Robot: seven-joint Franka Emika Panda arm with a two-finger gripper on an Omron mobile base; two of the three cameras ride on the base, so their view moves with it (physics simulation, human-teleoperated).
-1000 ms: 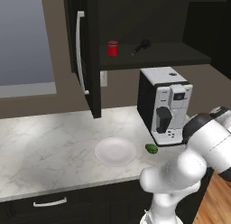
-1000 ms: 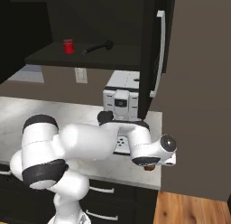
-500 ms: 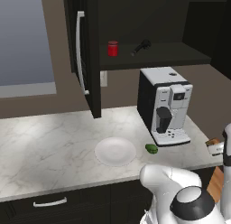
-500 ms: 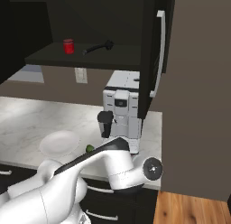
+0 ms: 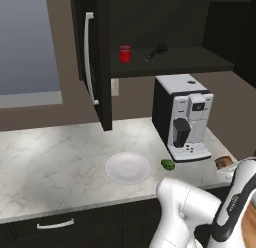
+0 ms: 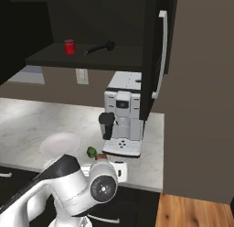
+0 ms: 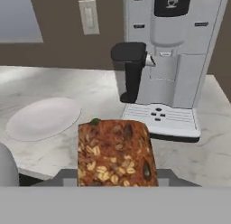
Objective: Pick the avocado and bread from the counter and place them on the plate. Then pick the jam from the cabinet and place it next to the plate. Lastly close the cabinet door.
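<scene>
The reddish-brown bread (image 7: pixel 115 153) sits between the fingers of my gripper (image 7: pixel 116 179), which is shut on it. It is held up in the air before the front right of the marble counter (image 5: pixel 45 162), where the bread (image 5: pixel 225 162) shows at the gripper (image 5: pixel 235 171). The dark-green avocado (image 5: pixel 168 164) lies just right of the white plate (image 5: pixel 128 167), and its top (image 7: pixel 94 121) peeks out behind the bread. The red jam (image 5: pixel 125 53) stands on the shelf of the open cabinet (image 5: pixel 170 62). The cabinet door (image 5: pixel 97 62) stands open at the left.
A white coffee machine (image 5: pixel 182 117) stands at the back right of the counter, close behind the avocado. A dark long-handled tool (image 5: pixel 156 52) lies on the shelf right of the jam. A second open door (image 6: pixel 153 52) juts out at the right. Dark drawers (image 5: pixel 55 224) run below.
The arm has swung down from a raised elbow at the right. The hand is now held up in front of the counter's front right edge, bringing the bread a little leftward toward the avocado.
</scene>
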